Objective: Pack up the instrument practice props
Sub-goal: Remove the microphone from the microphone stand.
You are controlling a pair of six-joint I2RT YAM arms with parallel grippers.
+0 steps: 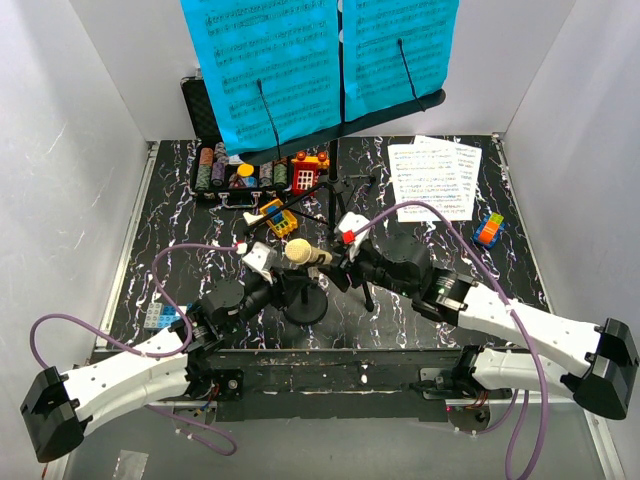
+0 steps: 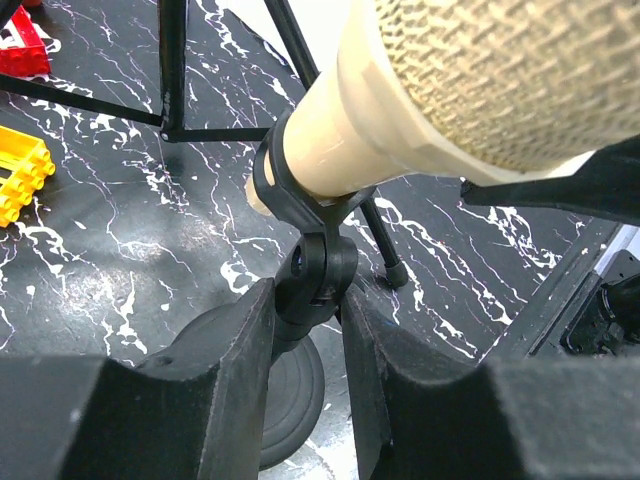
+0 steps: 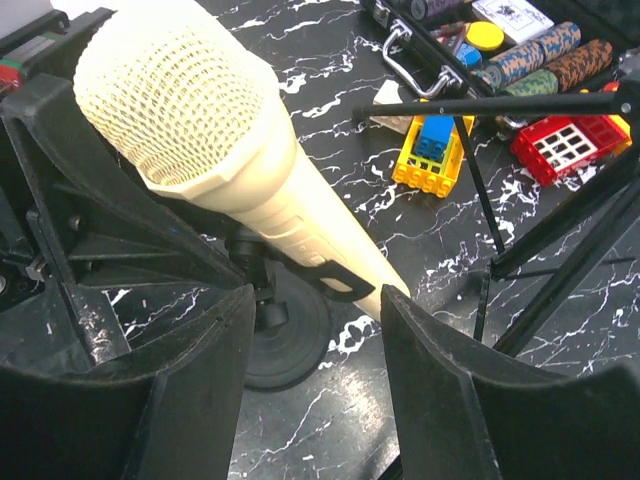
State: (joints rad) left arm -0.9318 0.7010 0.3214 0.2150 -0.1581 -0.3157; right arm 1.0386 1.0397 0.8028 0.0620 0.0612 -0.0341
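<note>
The cream mesh-headed microphone sits in the clip of the small black round-based mic stand, around the middle of the tabletop and toward its near edge. I have the left jaws open around the stand's swivel neck just under the clip. The right jaws are spread open on either side of the microphone's handle, not touching it. I judge I am at the very start of the job: getting ready to steady the stand so the microphone can be pulled out of its clip. Nothing looks packed yet. The black music stand with tripod legs is set up at the far edge, with the blue sheet-music pages on its desk. I cannot tell from here where the props are meant to go.
</note>
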